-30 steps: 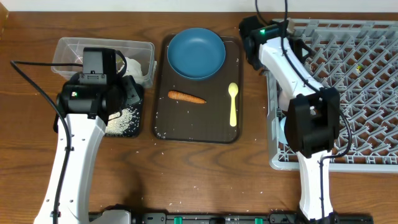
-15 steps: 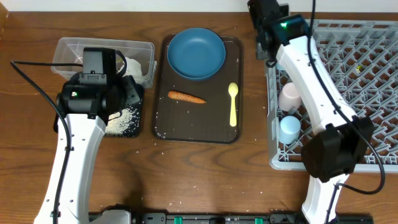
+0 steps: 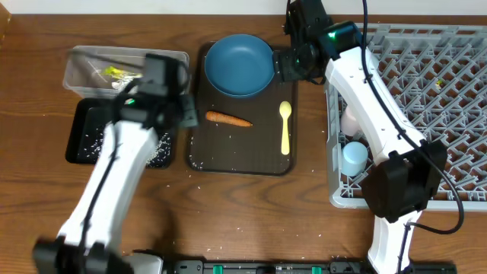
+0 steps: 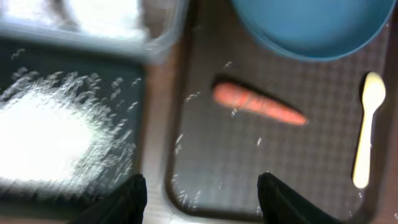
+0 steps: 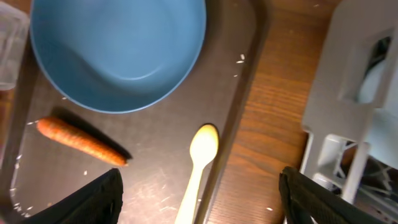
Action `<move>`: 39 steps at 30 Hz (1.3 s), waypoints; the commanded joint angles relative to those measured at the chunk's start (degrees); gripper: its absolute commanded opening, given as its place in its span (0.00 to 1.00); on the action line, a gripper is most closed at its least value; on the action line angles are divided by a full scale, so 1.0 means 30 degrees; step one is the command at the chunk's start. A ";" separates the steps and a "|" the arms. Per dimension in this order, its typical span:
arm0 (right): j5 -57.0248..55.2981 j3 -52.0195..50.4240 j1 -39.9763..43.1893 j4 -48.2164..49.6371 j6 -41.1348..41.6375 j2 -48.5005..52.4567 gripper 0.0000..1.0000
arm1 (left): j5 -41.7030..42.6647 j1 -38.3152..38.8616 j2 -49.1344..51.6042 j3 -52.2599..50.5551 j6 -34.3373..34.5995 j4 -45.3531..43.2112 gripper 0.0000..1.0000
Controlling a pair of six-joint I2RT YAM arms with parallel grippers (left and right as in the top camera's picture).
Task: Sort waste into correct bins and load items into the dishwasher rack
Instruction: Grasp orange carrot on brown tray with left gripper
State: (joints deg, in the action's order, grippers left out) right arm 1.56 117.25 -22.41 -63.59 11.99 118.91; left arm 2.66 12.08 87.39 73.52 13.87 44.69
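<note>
The orange carrot (image 3: 228, 119) and yellow spoon (image 3: 285, 126) lie on the dark brown serving tray (image 3: 202, 156), below the dark blue plate (image 3: 240, 64). My left gripper (image 3: 187, 114) is open and empty over the tray's left edge, left of the carrot (image 4: 258, 106). My right gripper (image 3: 286, 65) is open and empty beside the plate's right rim, above the spoon (image 5: 199, 158). The clear tub (image 3: 84, 61) holds the yellow-green wrapper (image 3: 114, 73). Rice (image 4: 37, 143) lies in the black tray (image 3: 80, 133). The pink cup (image 3: 349, 119) and light blue cup (image 3: 354, 157) stand in the grey rack (image 3: 426, 99).
Loose rice grains dot the serving tray's lower left and the wood below it. The rack's left wall (image 5: 348, 93) stands close to the right of my right gripper. White napkins (image 4: 102, 9) show blurred in the tub. No bowl is in view.
My left arm has swung right, from over the black tray to the serving tray's left edge. My right gripper has moved left from the rack's corner to beside the plate.
</note>
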 commanded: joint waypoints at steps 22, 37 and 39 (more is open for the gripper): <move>0.1056 0.0000 0.1661 -0.1931 0.0270 0.0226 0.80 | 0.0044 0.2484 0.8801 -0.0051 0.8182 -0.5923 0.60; 0.0976 0.0000 0.1661 -0.2091 0.0029 0.0226 0.80 | 0.0597 0.2412 0.8255 0.0284 0.6222 -0.4743 0.11; 0.0976 0.0000 0.1661 -0.2091 -0.0036 0.0226 0.80 | 0.0634 0.2317 0.7570 0.0678 0.6033 -0.3657 0.10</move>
State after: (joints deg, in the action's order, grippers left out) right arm 4.34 117.23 -17.69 -69.67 12.14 118.91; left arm 3.95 19.57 112.95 74.00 34.04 30.94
